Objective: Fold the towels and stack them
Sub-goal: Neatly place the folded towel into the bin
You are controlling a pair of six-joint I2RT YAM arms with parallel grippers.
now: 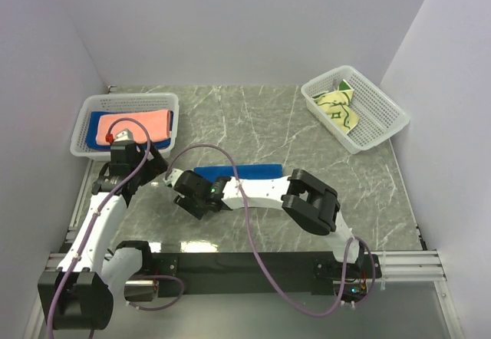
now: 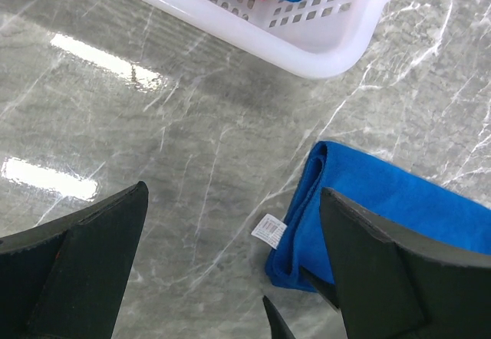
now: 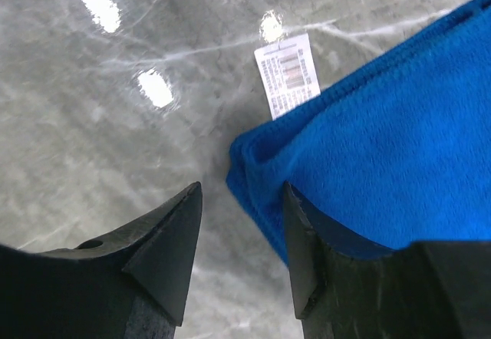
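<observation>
The folded royal-blue cloth towel [image 1: 238, 172] lies flat on the grey marble-patterned bench [image 1: 253, 124]. Its tagged left corner sits between the parted, unclamped fingers of the right gripper [image 3: 242, 193]. The right arm [image 1: 261, 189] stretches low across leftward. The left gripper [image 2: 234, 193] hangs wide apart just beside that end.

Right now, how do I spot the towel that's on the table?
Find the grey marble table, then look near its middle. A long, folded blue towel lies flat there. It is the only towel on the bare tabletop, with a small white tag at one end.
</observation>
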